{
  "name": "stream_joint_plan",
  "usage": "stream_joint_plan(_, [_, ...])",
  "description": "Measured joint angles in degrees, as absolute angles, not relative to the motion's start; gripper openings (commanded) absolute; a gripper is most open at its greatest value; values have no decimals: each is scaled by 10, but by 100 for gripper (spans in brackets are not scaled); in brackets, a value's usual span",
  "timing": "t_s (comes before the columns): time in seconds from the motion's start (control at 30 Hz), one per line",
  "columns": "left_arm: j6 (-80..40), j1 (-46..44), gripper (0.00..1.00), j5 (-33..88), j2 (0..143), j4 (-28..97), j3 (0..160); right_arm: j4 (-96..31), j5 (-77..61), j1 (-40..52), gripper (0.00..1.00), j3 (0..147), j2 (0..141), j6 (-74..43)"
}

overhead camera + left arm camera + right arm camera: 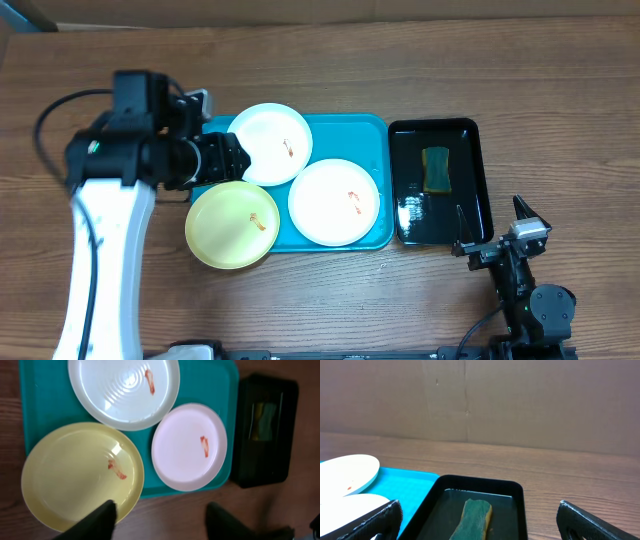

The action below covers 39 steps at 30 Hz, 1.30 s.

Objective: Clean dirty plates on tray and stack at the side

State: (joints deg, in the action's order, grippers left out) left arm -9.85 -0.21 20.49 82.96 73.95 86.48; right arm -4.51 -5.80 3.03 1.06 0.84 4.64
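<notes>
Three plates lie on the turquoise tray [372, 128]. A white plate [270, 143] with an orange smear sits at the back left, a second smeared white plate [334, 201] at the front right, and a yellow-green plate [232, 224] hangs over the tray's front left corner. My left gripper [222, 160] is open above the tray's left side, next to the back white plate. In the left wrist view its fingers [160, 517] straddle the yellow-green plate's [80, 472] near rim and bare table. My right gripper [496, 222] is open and empty at the front right.
A glossy black tray [478, 190] right of the turquoise one holds water and a green-and-yellow sponge [437, 168]; the sponge also shows in the right wrist view [474, 517]. A brown cardboard wall [480, 400] stands behind the wooden table.
</notes>
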Motion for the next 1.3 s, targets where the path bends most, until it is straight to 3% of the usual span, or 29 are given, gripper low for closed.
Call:
stream_joint_plan(0.13, [-99,-29,39,207,893,741,862,-45,-58,30,100,11,8,47])
stream_joint_plan(0.43, [-103,-131,45,177,994,674,844,-45,-58,30,100,11,8,46])
stream_joint_plan(0.63, [-131,-160,44,129,1041,656,843,-26,-98,30,100,11,8,43])
stream_joint_plan(0.9, [-140,-162,44,99,1074,648,835,-80,-133,30,100,26,10,-68])
stream_joint_plan(1.13, [-143,-162,44,91,1075,609,794,-162,-117,30,100,175,105,-97])
stream_joint_plan(1.3, [-146,-162,43,91,1075,566,761,-307,-109,30,100,386,336,-94])
